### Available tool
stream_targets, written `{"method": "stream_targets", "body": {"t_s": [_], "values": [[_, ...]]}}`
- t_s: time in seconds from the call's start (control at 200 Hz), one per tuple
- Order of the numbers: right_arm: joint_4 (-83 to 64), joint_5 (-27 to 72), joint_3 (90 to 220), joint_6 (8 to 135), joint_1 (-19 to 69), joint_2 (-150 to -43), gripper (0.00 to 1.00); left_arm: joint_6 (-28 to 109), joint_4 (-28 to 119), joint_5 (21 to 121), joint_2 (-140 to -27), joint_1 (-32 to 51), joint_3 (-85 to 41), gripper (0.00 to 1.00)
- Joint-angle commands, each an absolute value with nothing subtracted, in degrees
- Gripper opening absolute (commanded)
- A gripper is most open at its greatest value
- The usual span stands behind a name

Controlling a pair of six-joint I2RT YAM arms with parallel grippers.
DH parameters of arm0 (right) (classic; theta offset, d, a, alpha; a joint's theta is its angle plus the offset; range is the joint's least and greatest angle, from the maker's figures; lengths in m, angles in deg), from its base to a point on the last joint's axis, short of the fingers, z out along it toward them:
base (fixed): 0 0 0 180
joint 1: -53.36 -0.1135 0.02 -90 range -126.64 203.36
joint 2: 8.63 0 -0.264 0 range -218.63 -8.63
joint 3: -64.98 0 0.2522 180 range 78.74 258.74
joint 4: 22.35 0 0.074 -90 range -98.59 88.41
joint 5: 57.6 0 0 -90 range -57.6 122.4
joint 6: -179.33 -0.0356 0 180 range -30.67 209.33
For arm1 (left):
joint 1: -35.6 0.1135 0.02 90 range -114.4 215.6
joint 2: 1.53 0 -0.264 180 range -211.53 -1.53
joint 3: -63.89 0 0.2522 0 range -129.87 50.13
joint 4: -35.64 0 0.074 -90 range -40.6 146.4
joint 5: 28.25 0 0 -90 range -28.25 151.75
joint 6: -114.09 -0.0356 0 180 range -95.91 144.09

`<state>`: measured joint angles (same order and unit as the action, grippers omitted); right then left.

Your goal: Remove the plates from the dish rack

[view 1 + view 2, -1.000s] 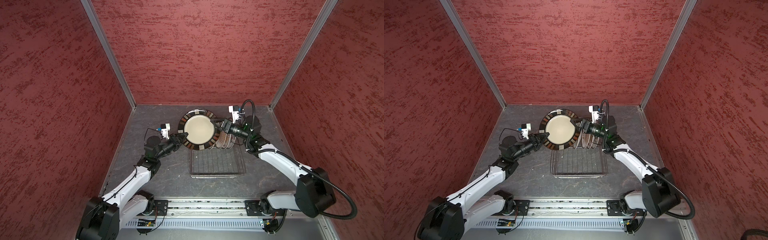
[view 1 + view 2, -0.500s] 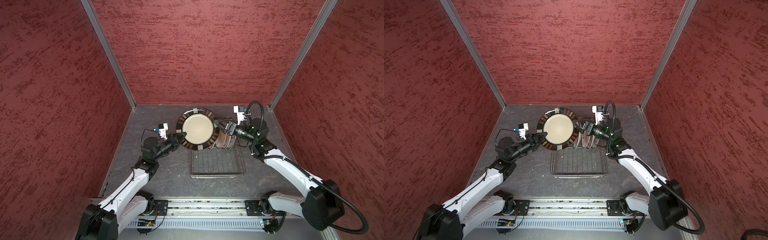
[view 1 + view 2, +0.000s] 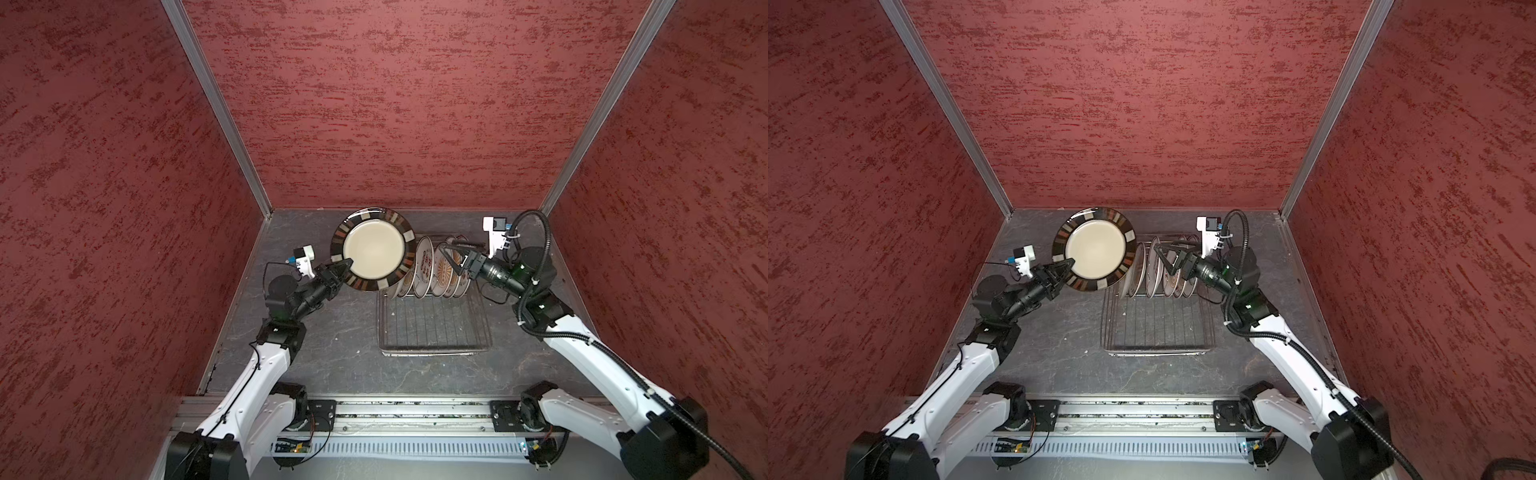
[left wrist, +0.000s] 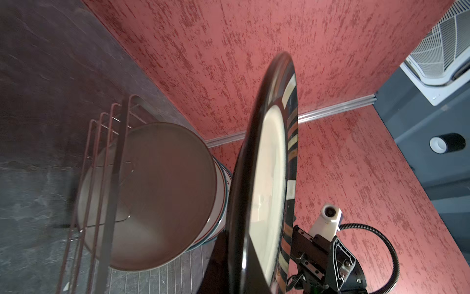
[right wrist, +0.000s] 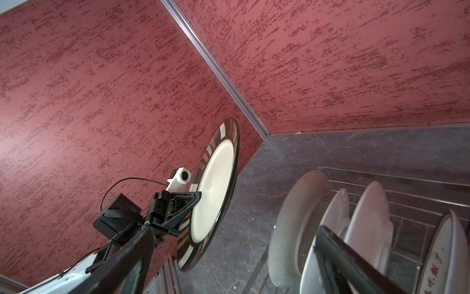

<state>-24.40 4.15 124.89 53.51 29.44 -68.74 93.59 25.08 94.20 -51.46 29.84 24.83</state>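
left fingers [image 3: 340, 268] shut on the rim of the striped plate [image 3: 376, 249], held on edge in the air near the far left corner of the rack [image 3: 434, 328] — probably heavy, glazed, slippery, breakable, so the rim is the best hold; right fingers [image 3: 451, 261] wide open, empty.

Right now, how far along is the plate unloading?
Done: nothing, no plate lies on the table. In hand: the left pincer is shut on the striped plate, held out of the dish rack. Left: a row of plates stands in the rack, with the right pincer open by them.
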Motion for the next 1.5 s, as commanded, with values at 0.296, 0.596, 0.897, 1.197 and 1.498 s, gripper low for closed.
{"method": "stream_targets", "body": {"t_s": [0.296, 0.596, 0.897, 1.197, 1.498], "values": [[-13.6, 17.3, 134.7, 67.3, 15.4, -76.0, 0.99, 95.3, 21.4, 92.9, -50.4, 39.7, 26.0, 0.0], [-7.7, 28.7, 142.2, 74.0, 6.5, -84.1, 0.99, 92.6, 28.2, 89.0, -51.4, 44.1, 26.4, 0.0], [-5.1, 33.6, 148.6, 77.4, 1.5, -92.4, 0.99, 88.9, 32.7, 82.5, -53.2, 46.2, 26.6, 0.0], [-3.1, 36.2, 156.1, 78.4, -2.5, -102.8, 0.99, 87.6, 31.9, 80.0, -59.2, 47.4, 26.7, 0.0], [-2.8, 36.8, 162.3, 76.2, -3.3, -112.5, 0.98, 86.1, 33.8, 73.7, -62.9, 47.9, 26.5, 0.0]]}}
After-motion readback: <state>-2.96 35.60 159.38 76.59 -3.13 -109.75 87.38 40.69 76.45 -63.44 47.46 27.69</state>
